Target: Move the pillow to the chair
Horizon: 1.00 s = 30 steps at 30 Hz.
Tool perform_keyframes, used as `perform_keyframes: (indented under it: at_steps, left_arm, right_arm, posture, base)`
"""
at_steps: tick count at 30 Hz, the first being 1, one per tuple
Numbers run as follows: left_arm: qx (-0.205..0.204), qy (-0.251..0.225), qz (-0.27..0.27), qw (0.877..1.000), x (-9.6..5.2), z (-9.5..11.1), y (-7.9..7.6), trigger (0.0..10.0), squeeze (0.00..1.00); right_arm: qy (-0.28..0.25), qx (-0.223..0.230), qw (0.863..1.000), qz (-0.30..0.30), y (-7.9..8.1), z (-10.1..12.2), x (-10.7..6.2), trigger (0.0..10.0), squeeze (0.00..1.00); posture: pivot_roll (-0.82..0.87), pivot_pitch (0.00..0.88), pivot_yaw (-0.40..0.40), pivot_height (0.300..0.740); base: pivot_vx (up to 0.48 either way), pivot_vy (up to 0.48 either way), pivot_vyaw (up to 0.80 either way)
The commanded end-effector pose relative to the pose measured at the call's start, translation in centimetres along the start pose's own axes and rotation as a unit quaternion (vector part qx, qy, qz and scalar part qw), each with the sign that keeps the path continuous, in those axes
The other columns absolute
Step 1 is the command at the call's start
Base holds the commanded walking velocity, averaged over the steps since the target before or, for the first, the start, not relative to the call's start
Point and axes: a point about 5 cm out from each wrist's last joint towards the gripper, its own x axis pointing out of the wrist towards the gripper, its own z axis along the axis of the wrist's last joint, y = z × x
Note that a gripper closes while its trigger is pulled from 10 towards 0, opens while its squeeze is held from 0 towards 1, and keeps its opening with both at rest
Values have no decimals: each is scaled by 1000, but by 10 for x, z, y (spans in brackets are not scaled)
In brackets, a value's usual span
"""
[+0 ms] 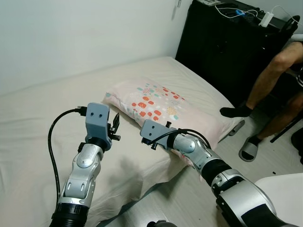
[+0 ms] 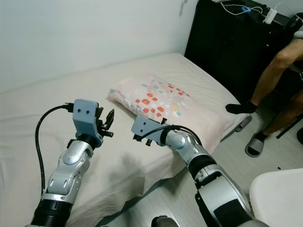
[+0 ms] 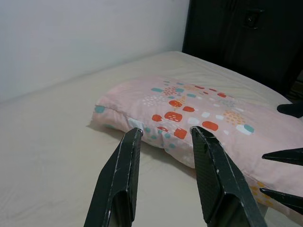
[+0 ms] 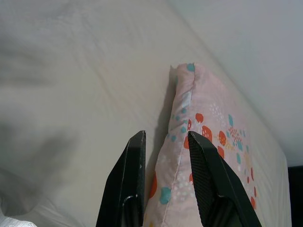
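A pink pillow with red, teal and white spots lies on the cream bed, near its right edge. My left gripper hovers open just short of the pillow's left corner, and the pillow lies beyond its fingertips. My right gripper is open at the pillow's near long edge, one finger over the sheet and the other over the pillow's seam. Nothing is held. A white rounded surface, possibly the chair's seat, shows at the lower right.
A tall black cabinet stands beyond the bed's right side. A person sits to the right, with a leg in a black sock and a grey slipper on the floor. A white wall backs the bed.
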Motion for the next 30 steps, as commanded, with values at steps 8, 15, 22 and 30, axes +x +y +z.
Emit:
perform_keyframes:
  at_steps: [8,15,22,30]
  left_arm:
    - [-5,10,-1,1000,-2,-5,-4,10000,0]
    - [-7,12,1,1000,-3,-6,-3,10000,0]
    - [-4,11,2,1000,-2,-6,-1,10000,0]
    - [-4,13,0,1000,-3,-7,-3,10000,0]
  right_arm:
    - [2,5,1000,-2,-3,-4,-4,10000,0]
    - [2,5,1000,-1,-3,-4,-3,10000,0]
    - [2,6,1000,-1,-3,-4,-4,10000,0]
    - [1,9,1000,-2,-3,-4,-4,10000,0]
  posture:
    - [-62,119,-118,694]
    - [-67,116,-117,694]
    - [-64,120,-120,694]
    - [-65,117,-114,694]
  base:
    - [0,0,0]
    - [0,0,0]
    - [0,0,0]
    - [0,0,0]
